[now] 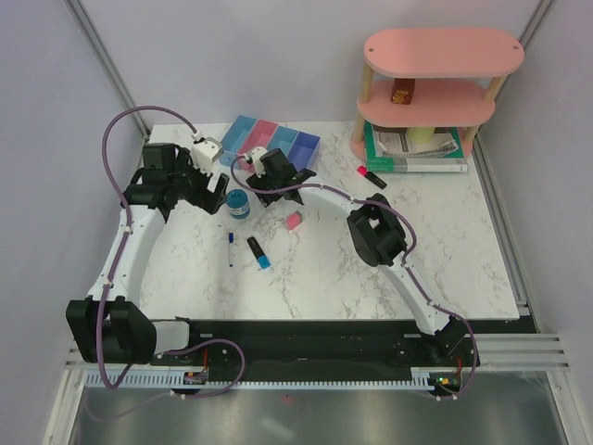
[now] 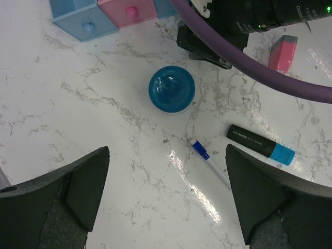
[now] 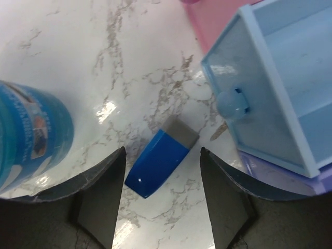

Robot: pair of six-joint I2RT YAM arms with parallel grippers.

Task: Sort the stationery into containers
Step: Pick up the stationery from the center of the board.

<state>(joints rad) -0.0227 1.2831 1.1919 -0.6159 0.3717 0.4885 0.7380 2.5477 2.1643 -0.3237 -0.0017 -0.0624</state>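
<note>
**Sorting under way:** the right gripper [image 3: 162, 154] stands low over the marble table [image 1: 371, 269] with its jaws apart. One finger is on each side of the blue eraser [image 3: 155, 170], which lies flat and slantwise between them, its grey end pointing away from the wrist. The eraser's near corner comes very close to the finger on the view's left; whether they touch cannot be told. Just beyond that same finger stands the round blue jar [image 3: 31, 135]. On the other side, ahead of the gripper, is a light blue bin [image 3: 270, 78] of the row of containers [image 1: 271, 141], its round knob facing the eraser. A pink bin [image 3: 218, 21] sits beside it, farther ahead.

The left gripper [image 2: 166, 155] hangs above the table, its jaws spread wide and holding nothing. Straight ahead of it the jar sits on the marble. Closer in, toward the finger on the view's right, lies a thin pen [image 2: 207, 162] with a blue band, and just beyond that a black highlighter with a blue end [image 2: 259, 148]. The pink eraser [image 2: 282, 53] lies farther ahead on that side — between the right arm's black wrist and purple cable [image 2: 270, 75], which cross the view.

From above, a second highlighter [image 1: 372, 176], pink-ended, lies well away from both grippers. It is near the green-edged book [image 1: 422, 165] at the foot of the pink two-tier shelf [image 1: 435, 51], where a small red box [image 1: 402, 90] sits on the lower tier.
</note>
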